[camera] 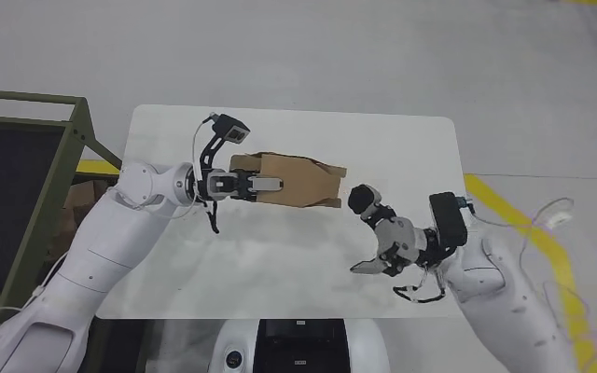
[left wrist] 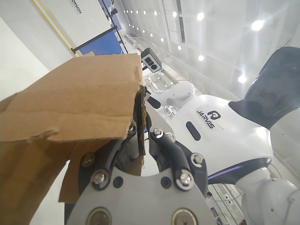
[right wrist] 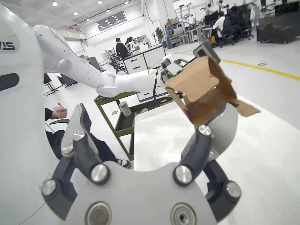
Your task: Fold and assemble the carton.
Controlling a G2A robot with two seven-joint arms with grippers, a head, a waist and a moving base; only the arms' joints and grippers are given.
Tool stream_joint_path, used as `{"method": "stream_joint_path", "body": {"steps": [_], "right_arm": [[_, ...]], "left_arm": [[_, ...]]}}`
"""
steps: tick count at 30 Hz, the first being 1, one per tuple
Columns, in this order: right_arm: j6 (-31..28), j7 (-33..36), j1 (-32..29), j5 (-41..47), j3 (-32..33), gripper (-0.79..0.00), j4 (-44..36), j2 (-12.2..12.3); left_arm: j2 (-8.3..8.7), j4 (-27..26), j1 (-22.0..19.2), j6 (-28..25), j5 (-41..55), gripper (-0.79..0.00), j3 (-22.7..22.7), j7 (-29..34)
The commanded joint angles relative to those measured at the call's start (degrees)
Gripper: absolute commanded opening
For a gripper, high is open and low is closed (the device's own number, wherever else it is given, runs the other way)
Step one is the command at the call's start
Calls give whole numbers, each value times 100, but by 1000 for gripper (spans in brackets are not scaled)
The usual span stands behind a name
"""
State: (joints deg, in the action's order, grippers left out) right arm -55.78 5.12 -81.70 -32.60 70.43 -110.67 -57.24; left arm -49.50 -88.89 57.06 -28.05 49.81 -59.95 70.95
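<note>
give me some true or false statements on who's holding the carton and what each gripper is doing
1. The left gripper is shut on the carton. True.
2. The right gripper grips the carton too. False: it is open and apart from the carton.
3. The carton lies untouched on the table. False: the left gripper clamps one end of it.
4. The carton's end facing the right gripper is open, with flaps sticking out. True.
</note>
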Motion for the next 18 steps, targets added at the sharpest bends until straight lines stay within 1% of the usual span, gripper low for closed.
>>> {"method": "stream_joint_path", "body": {"steps": [1,3,4,7,14,16,18], "right_arm": [[303,-307,-189,-640,118,0,-153,-23],[377,-564,-354,-1012,122,0,-280,-45],[517,-759,-422,-1079,174,0,-280,-58],[517,-759,-422,-1079,174,0,-280,-58],[576,-746,-415,-1097,122,0,-356,-70],[512,-770,-375,-1053,67,0,-356,-82],[368,-807,-314,-949,3,0,-331,-94]], "left_arm": [[-18,2,-10,22,-34,-785,15,16],[-40,10,-19,27,-47,-785,19,13],[-51,17,-25,33,-41,-785,19,9],[-78,35,-36,39,-49,-785,13,-4],[-78,35,-36,39,-49,-785,13,-4],[-79,25,-27,51,-65,-785,12,-39],[-85,-91,27,73,-269,-785,-8,-212]]}}
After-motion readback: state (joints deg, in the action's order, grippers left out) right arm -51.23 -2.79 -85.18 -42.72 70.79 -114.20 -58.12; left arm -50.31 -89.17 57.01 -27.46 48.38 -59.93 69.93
